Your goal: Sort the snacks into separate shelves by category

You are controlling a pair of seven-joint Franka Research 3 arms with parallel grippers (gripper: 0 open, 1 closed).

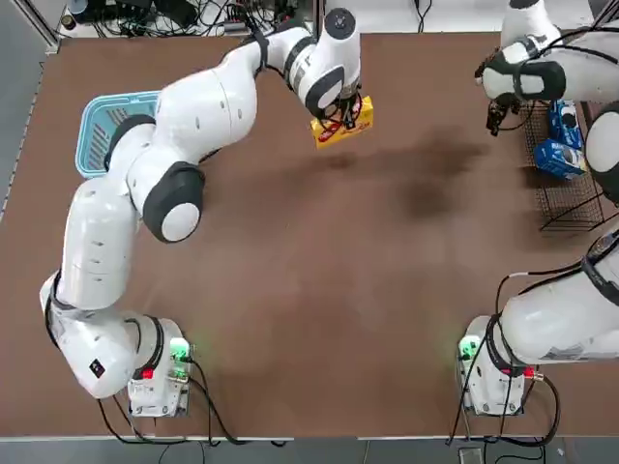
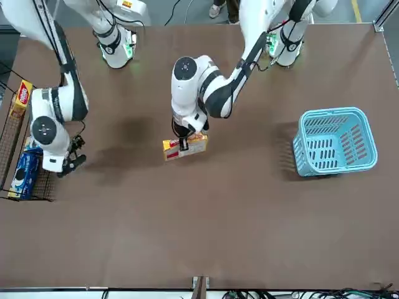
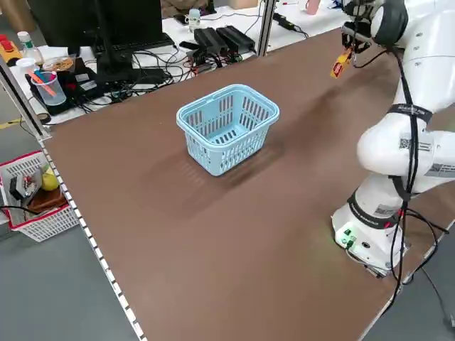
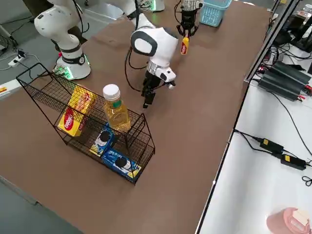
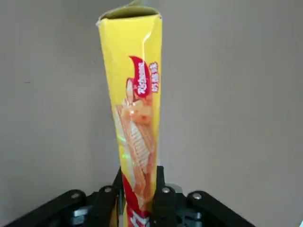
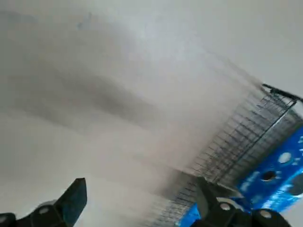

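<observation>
The black wire rack (image 4: 87,122) at the counter's edge already holds yellow packets (image 4: 75,112) on one tier and blue packets (image 4: 119,163) lower down, beside a bottle (image 4: 114,109). The left hand (image 1: 340,114) is clenched on one more yellow packet (image 2: 185,147), lifted above the counter (image 1: 319,290), well apart from the rack. The right hand (image 6: 137,203) hangs released near the rack. This packet is not yet shelved; the blue basket (image 3: 226,126) looks empty.

glossy white arms (image 1: 184,126), seemingly black joints
</observation>
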